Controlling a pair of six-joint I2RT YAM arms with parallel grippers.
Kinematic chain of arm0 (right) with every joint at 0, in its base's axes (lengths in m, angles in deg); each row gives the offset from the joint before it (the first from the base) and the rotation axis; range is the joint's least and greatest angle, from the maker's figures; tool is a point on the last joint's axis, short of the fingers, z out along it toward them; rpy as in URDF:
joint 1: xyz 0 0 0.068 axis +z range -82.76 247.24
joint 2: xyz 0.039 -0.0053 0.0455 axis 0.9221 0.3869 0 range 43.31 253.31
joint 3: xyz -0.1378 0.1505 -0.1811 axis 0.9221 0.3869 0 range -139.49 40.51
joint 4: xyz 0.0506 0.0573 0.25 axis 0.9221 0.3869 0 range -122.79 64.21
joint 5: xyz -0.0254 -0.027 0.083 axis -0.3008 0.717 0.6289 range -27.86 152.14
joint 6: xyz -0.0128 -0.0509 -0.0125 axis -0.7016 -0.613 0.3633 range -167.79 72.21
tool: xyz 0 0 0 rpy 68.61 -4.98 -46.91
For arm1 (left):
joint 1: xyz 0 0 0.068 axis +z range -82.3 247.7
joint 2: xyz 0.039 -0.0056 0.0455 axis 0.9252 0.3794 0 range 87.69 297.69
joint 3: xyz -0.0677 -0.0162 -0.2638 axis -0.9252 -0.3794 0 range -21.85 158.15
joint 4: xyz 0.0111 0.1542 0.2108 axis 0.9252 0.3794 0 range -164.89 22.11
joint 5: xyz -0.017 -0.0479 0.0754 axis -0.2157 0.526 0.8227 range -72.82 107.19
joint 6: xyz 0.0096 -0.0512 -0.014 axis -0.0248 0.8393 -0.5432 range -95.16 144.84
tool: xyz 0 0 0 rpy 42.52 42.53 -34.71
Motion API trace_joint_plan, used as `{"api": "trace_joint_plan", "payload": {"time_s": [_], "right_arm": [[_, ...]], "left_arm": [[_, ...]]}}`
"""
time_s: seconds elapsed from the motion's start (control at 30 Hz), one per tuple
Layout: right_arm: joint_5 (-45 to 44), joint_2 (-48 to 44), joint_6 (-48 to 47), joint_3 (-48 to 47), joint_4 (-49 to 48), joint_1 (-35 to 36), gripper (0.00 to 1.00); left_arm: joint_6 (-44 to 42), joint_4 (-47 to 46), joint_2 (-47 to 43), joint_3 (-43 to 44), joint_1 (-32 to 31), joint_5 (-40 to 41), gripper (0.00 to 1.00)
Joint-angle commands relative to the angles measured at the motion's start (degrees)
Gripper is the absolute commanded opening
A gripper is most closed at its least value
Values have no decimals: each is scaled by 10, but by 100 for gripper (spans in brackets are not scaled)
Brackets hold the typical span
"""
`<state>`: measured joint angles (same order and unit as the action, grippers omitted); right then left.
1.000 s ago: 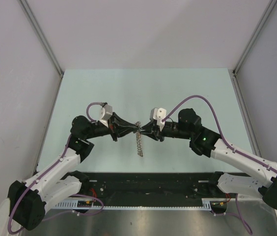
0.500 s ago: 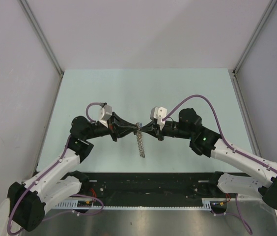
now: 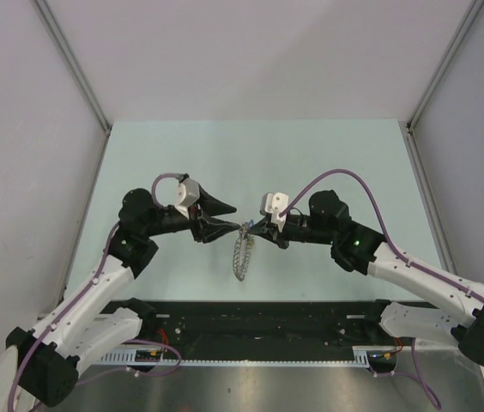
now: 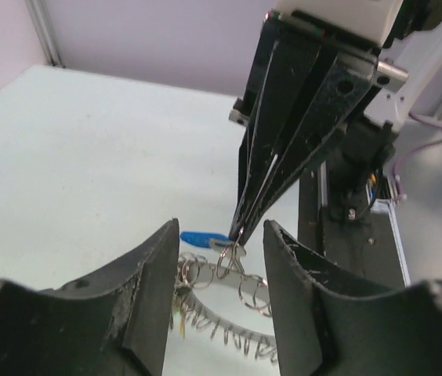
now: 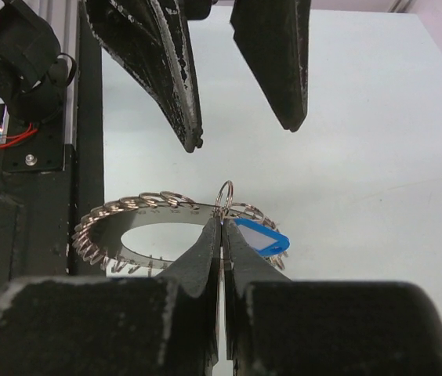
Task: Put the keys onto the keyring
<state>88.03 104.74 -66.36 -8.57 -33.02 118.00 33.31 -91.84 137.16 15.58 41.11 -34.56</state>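
The keyring [image 3: 240,256], a flat silver ring edged with small wire loops, hangs above the table's middle. My right gripper [image 3: 249,227] is shut on one small loop at its top edge, seen close in the right wrist view, where the right gripper [image 5: 221,221] pinches just above the keyring [image 5: 159,214]. A blue-headed key [image 5: 262,237] sits on the ring beside that grip. My left gripper [image 3: 237,218] is open just left of the ring, touching nothing. In the left wrist view the left gripper [image 4: 221,227] frames the blue key [image 4: 200,237] and the keyring [image 4: 209,276].
The pale green table [image 3: 251,154] is bounded by grey walls on both sides. A black rail [image 3: 259,322] with the arm bases runs along the near edge. Purple cables loop over both wrists.
My left gripper has opened and drawn back slightly to the left, releasing the ring. The right gripper closed on the ring, which now hangs from it alone and has swung to show its face.
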Motion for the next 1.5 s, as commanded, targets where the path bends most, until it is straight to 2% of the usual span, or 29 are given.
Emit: {"api": "trace_joint_plan", "payload": {"time_s": [0.0,0.07,0.17,0.43,1.03,1.13,1.47], "right_arm": [[4,-22,-30,-14,-10,1,0],[8,-22,-34,-15,-6,0,0],[12,-20,-40,-17,1,0,0],[23,-17,-48,-22,19,1,0],[26,-18,-52,-25,26,6,0],[24,-18,-52,-25,28,6,0],[26,-18,-52,-25,27,6,0]], "left_arm": [[-148,175,27,77,3,-57,52],[-195,265,50,114,3,-75,52],[-271,347,77,152,3,-95,50],[-386,494,149,231,-14,-123,43],[-431,581,220,281,-63,-119,34],[-435,596,230,288,-65,-120,29],[-437,587,216,276,-65,-114,26]]}}
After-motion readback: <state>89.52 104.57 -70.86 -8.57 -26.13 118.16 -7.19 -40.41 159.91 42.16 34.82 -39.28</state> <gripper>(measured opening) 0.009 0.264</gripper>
